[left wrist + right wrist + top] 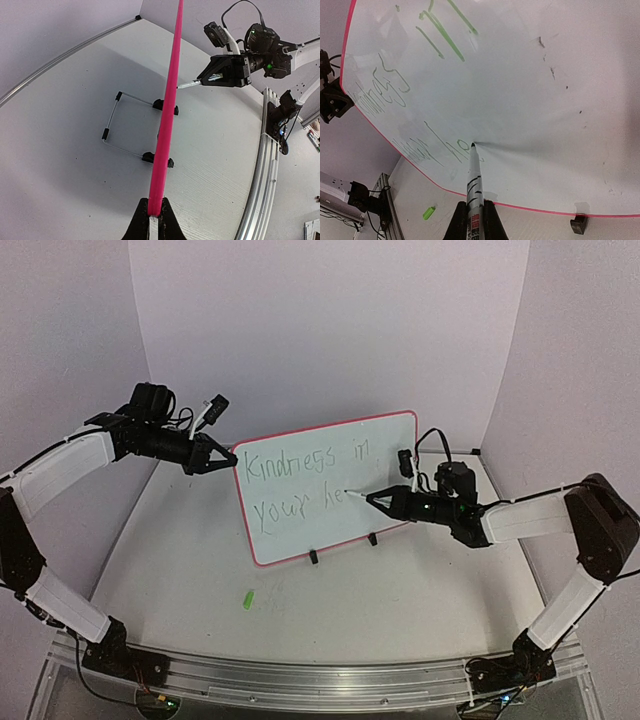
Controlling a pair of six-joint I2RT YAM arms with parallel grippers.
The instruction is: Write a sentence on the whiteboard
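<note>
Top external view: the whiteboard [330, 485] stands on its wire stand [117, 120] between the two grippers, its pink rim clamped at the left edge in the closed jaws of the left gripper [222, 457]. The right gripper [378, 499] grips a marker [474, 175] that projects straight ahead of its jaws, tip touching the board at the end of the green sentence [300, 475], which reads "Kindness in / your he". A small green object [248, 598] lies on the table [180, 570], apart from both jaws.

Whiteboard [330, 455] stands on table [190, 570]; left end effector [228, 462] at its left edge, marker [474, 177] touching its front.
</note>
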